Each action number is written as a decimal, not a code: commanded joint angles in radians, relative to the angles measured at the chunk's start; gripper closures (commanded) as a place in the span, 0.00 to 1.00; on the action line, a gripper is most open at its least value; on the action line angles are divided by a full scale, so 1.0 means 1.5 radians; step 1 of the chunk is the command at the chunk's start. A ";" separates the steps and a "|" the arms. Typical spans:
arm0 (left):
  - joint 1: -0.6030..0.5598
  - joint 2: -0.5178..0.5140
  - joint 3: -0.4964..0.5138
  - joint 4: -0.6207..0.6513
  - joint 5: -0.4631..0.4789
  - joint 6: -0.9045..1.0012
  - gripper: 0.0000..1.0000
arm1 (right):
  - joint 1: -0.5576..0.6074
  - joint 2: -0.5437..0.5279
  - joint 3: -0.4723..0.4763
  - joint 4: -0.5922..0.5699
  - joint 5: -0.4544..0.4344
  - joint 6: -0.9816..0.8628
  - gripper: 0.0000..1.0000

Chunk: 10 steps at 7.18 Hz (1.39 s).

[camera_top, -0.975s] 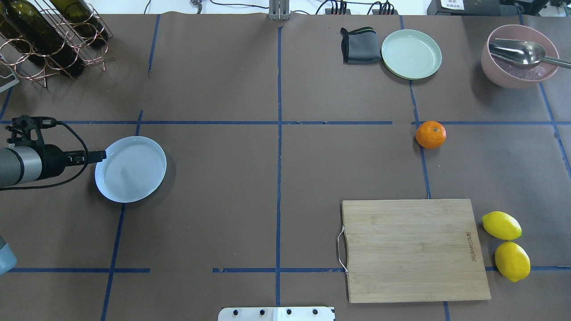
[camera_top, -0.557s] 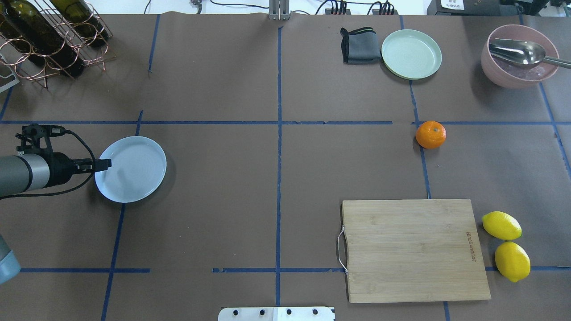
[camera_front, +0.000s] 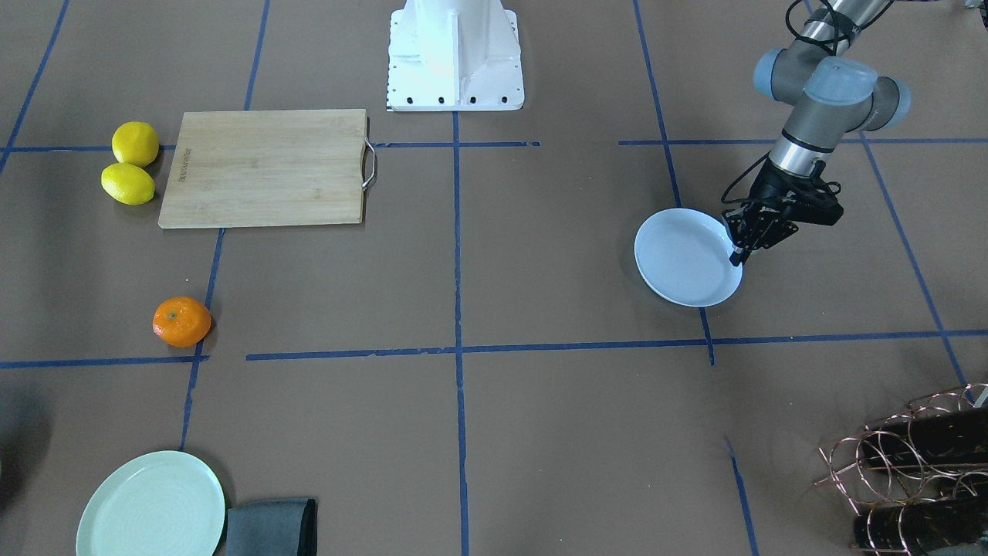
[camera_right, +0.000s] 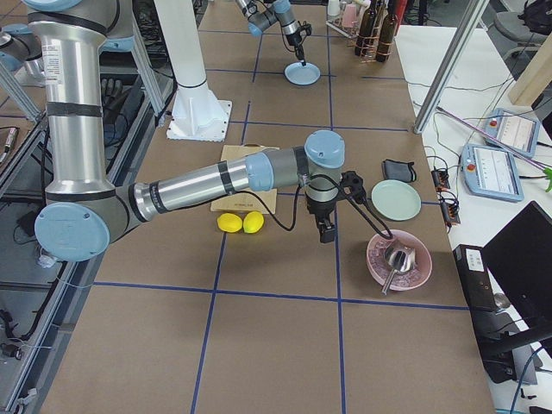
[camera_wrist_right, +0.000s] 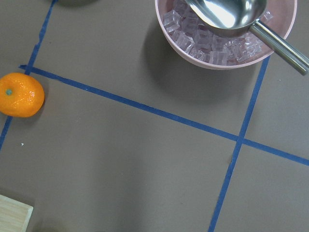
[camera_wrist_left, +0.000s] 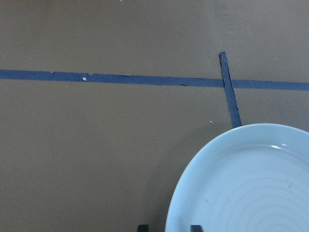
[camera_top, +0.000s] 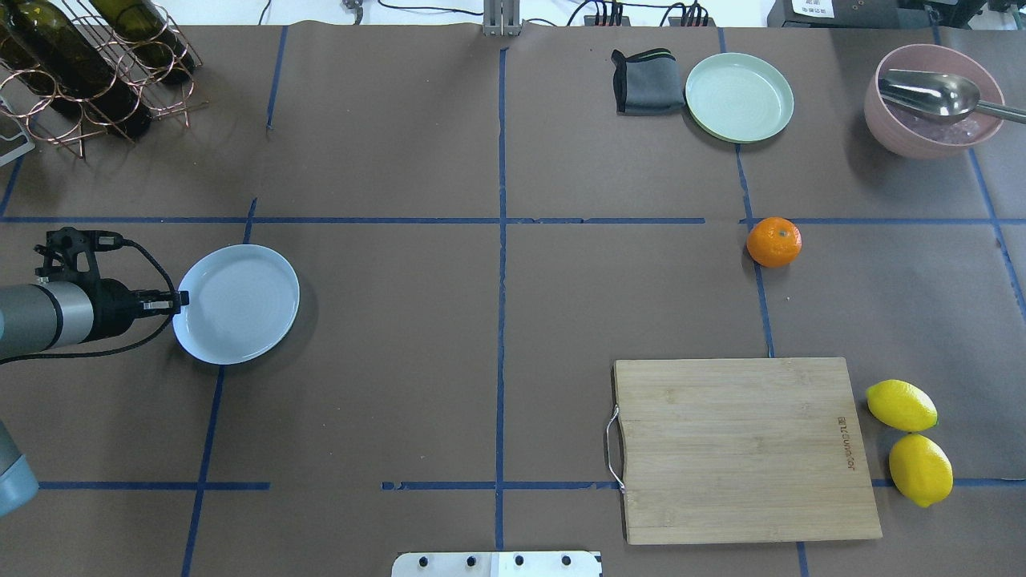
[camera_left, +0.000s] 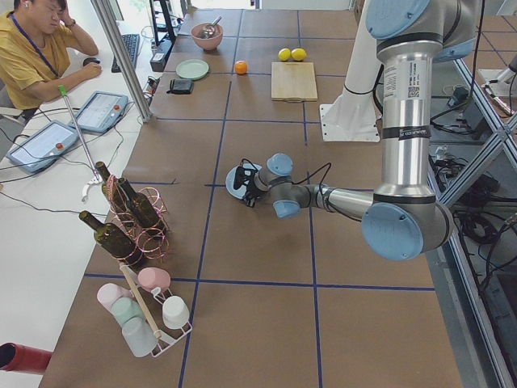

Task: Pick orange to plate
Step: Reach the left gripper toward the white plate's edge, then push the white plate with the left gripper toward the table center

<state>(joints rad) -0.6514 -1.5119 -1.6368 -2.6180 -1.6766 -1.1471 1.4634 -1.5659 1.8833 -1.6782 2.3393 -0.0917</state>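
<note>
Overhead exterior: your left gripper (camera_top: 183,298) is at the plate's rim, near the brown-papered desk's (camera_top: 401,361) left edge. Its fingers (camera_wrist_left: 143,227) are closed on that rim. The orange (camera_top: 773,241) lies far off in the right half. The right gripper (camera_right: 326,231) shows only from the side, wide open.

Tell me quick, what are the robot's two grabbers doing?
Left gripper: closed, fingertips either side of the bluish-white plate rim.
Right gripper: wide open, seen only from a side camera.
</note>
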 commanded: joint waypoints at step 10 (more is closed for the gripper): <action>0.071 -0.476 0.177 0.235 0.025 -0.077 1.00 | 0.000 -0.005 -0.002 0.000 0.000 0.001 0.00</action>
<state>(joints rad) -0.5628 -2.1913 -1.4012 -2.2669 -1.6437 -1.2638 1.4646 -1.5734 1.8825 -1.6782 2.3395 -0.0905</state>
